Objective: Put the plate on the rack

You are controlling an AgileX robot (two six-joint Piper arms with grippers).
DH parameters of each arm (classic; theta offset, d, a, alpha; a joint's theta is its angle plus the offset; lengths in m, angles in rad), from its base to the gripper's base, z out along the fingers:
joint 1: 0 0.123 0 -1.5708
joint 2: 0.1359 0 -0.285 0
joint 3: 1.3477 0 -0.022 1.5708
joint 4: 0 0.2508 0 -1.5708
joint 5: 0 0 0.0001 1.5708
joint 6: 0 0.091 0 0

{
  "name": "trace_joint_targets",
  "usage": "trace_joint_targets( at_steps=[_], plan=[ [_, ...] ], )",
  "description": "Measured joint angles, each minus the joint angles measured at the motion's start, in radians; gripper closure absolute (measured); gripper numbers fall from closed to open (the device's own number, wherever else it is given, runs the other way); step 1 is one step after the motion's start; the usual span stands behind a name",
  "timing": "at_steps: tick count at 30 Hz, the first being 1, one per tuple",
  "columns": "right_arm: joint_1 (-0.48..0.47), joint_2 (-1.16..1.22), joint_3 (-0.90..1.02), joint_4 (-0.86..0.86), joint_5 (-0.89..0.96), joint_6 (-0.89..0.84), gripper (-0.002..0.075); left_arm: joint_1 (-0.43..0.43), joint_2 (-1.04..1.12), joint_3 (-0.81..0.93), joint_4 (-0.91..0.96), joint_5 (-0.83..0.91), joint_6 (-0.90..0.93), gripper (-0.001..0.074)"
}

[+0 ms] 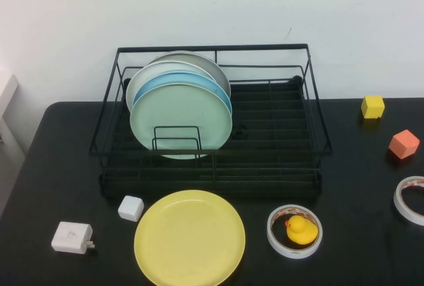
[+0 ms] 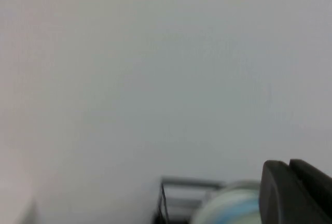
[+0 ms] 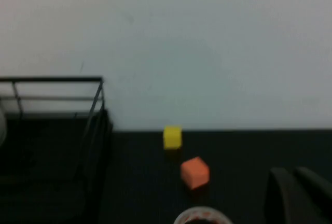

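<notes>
The pale-yellow plate (image 1: 189, 238) lies flat on the black table, just in front of the black wire rack (image 1: 311, 110). Several plates stand upright in the rack's left half, with a pale-green plate (image 1: 182, 117) in front. Neither arm shows in the high view. My left gripper (image 2: 289, 169) shows only in the left wrist view, shut and empty, facing the wall above the rack's corner (image 2: 176, 183). My right gripper (image 3: 293, 175) shows only in the right wrist view, shut and empty, above the table to the right of the rack (image 3: 52, 80).
A white cube (image 1: 130, 208) and a white charger (image 1: 71, 237) lie left of the plate. A tape roll (image 1: 295, 231) holding a yellow duck sits to its right. A yellow cube (image 1: 373, 106), an orange cube (image 1: 403, 143) and another tape roll (image 1: 411, 200) are at the far right.
</notes>
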Motion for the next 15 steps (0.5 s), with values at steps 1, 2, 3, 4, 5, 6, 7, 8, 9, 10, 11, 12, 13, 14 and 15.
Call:
trace_joint_targets(
  at_steps=[1,2,3,4,5,6,7,8,9,10,11,12,13,14,15],
  plan=[
    [0.005,0.055,-0.016,0.064,0.019,-0.058,0.0728,0.0,0.03,0.0,-0.005,0.007,-0.04,0.0736],
    [0.01,0.1,-0.028,0.119,0.044,-0.122,0.0728,0.0,0.059,0.0,-0.009,0.015,-0.075,0.0736],
    [0.014,0.158,-0.042,0.187,0.073,-0.187,0.0728,0.0,0.093,0.0,-0.014,0.025,-0.12,0.0736],
    [0.016,0.218,-0.055,0.256,0.105,-0.255,0.0728,0.0,0.121,0.0,-0.016,0.034,-0.161,0.0736],
    [0.016,0.267,-0.067,0.311,0.132,-0.312,0.0728,0.0,0.145,0.0,-0.02,0.04,-0.187,0.0736],
    [0.018,0.327,-0.077,0.382,0.167,-0.388,0.0728,0.0,0.165,0.0,-0.022,0.052,-0.21,0.0736],
    [0.018,0.388,-0.086,0.454,0.199,-0.468,0.0728,0.0,0.183,0.0,-0.022,0.073,-0.226,0.0736],
    [0.018,0.449,-0.092,0.512,0.22,-0.533,0.0728,0.0,0.196,0.0,-0.022,0.097,-0.238,0.0736],
    [0.018,0.509,-0.097,0.586,0.239,-0.619,0.0728,0.0,0.208,-0.008,-0.023,0.144,-0.25,0.0736],
    [0.018,0.568,-0.099,0.664,0.253,-0.712,0.0728,0.0,0.217,-0.019,-0.029,0.205,-0.267,0.0736],
    [0.018,0.616,-0.103,0.743,0.264,-0.81,0.0728,0.0,0.22,-0.031,-0.036,0.26,-0.281,0.0736],
    [0.018,0.677,-0.105,0.823,0.275,-0.907,0.0728,0.0,0.225,-0.05,-0.046,0.334,-0.297,0.0736],
    [0.018,0.735,-0.106,0.899,0.292,-0.993,0.0728,0.0,0.225,-0.072,-0.053,0.409,-0.312,0.0736],
    [0.018,0.78,-0.106,0.955,0.307,-1.05,0.0728,0.0,0.225,-0.091,-0.063,0.483,-0.32,0.0736],
    [0.023,0.835,-0.108,1.019,0.321,-1.108,0.0728,0.0,0.225,-0.114,-0.072,0.55,-0.327,0.0736]
  ],
)
